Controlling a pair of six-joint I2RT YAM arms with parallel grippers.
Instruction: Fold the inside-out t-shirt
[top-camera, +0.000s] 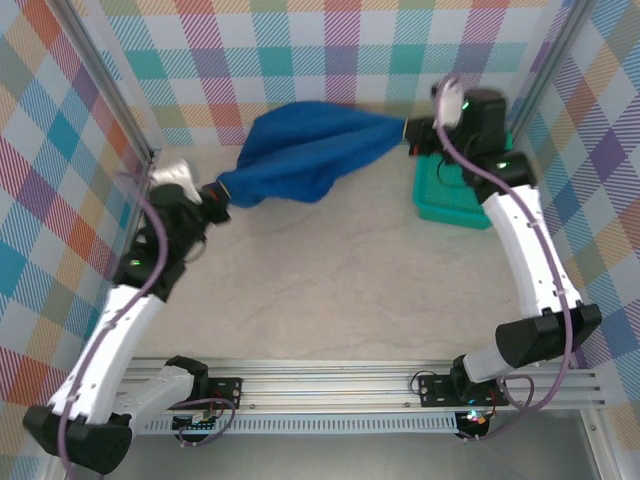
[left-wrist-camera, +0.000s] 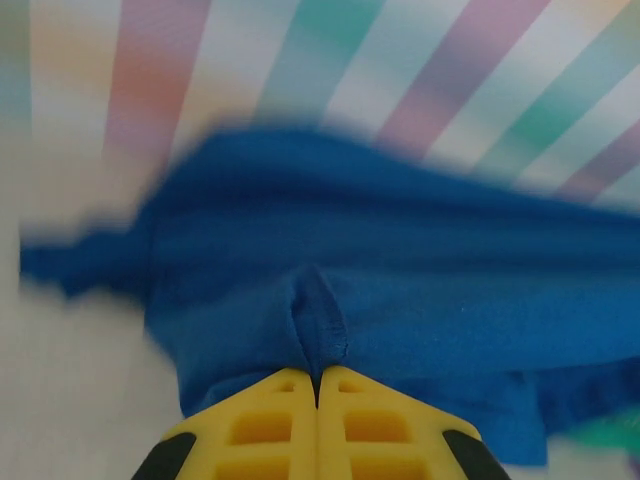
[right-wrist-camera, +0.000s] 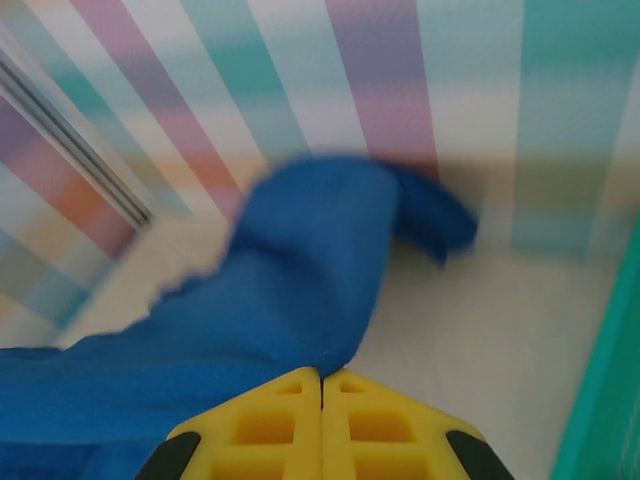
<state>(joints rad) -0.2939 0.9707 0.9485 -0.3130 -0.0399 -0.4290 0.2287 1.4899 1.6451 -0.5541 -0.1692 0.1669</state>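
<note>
1. The left gripper (top-camera: 214, 194) is clamped on one end of the inside-out t-shirt (top-camera: 300, 150). In the left wrist view its yellow fingers (left-wrist-camera: 270, 425) meet, with a ridge of blue cloth pinched at their tips.
2. The right gripper (top-camera: 412, 130) is closed on the opposite end. In the right wrist view its fingers (right-wrist-camera: 265, 420) press together, and the cloth runs forward and off to the left from their tips.
3. The shirt hangs between the two grippers as a bunched sling, not spread flat. Its long axis runs straight from one gripper to the other.
4. The middle of the shirt sags below the line joining the grippers. I cannot tell whether that belly touches the surface (top-camera: 330, 290).
5. From each gripper the shirt lies directly ahead, toward the other gripper. Neither arm is nearer, since each holds an end.
6. As a judgement, the coming move depends on that shared axis. Both grippers would have to travel together and keep the span taut, so the cloth comes down open on the bare surface on their near side.
7. A teal basket (top-camera: 445, 205) sits just below and beside the right gripper, and a drooping edge at that end could catch on it.
</note>
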